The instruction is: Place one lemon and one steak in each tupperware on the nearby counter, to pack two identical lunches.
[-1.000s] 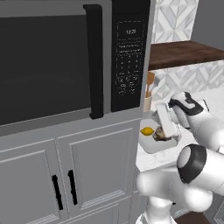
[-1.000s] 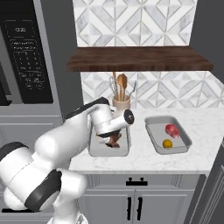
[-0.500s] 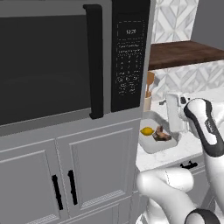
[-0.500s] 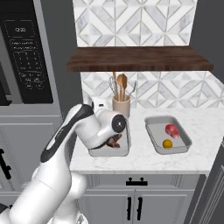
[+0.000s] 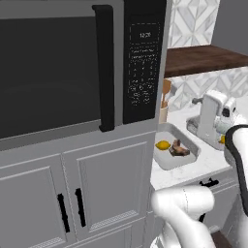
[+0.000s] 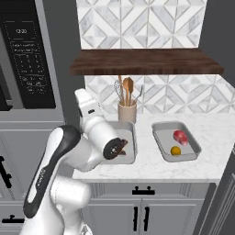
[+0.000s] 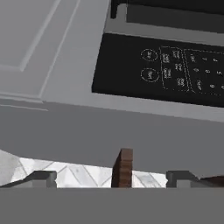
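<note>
Two pale-grey tupperware trays sit on the white counter (image 6: 147,167). The left tupperware (image 5: 167,162) holds a lemon (image 5: 163,145) and a brown steak (image 5: 179,150); in the right base view my arm covers part of this tray (image 6: 131,158). The right tupperware (image 6: 161,143) holds a red steak (image 6: 180,136) and a lemon (image 6: 175,150). My gripper (image 5: 194,113) hangs open and empty above the counter, by the left tray and above its rim. It points toward the microwave. Its fingertips (image 7: 43,177) stand wide apart in the hand view.
A tall cabinet with a built-in microwave (image 5: 72,72) and its keypad (image 6: 27,55) stands at the left. A dark wooden shelf (image 6: 147,62) hangs over the counter. A utensil holder (image 6: 127,110) stands behind the left tray. Grey cabinets with black handles (image 6: 140,190) are below.
My arm has risen off the left tray and swung up, uncovering more of it in the left base view. The gripper has stayed open. The trays and food have not moved.
</note>
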Motion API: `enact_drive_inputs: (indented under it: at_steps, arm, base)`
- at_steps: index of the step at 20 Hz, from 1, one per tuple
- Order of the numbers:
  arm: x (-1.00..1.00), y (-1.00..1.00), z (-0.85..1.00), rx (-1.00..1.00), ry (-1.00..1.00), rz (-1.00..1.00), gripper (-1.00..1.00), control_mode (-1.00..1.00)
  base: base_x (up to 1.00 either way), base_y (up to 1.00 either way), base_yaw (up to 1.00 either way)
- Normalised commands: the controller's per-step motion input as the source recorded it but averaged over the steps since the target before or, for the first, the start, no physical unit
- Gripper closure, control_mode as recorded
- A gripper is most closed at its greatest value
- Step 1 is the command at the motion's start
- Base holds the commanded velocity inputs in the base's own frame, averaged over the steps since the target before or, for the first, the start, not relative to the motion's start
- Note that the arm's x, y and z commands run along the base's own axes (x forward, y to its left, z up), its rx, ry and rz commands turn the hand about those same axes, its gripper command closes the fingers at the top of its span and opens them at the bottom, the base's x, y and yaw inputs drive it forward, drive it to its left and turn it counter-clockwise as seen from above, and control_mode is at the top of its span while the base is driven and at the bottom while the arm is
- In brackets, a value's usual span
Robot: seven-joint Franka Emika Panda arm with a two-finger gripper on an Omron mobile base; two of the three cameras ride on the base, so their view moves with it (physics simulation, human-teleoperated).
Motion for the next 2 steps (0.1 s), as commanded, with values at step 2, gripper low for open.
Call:
enact_drive_inputs:
  at_steps: [2]
  arm:
    - [-0.68,0.00,1.00,0.00,-0.42,0.00,-1.00,-1.00]
  base:
    - [0.00,0.00,0.00]
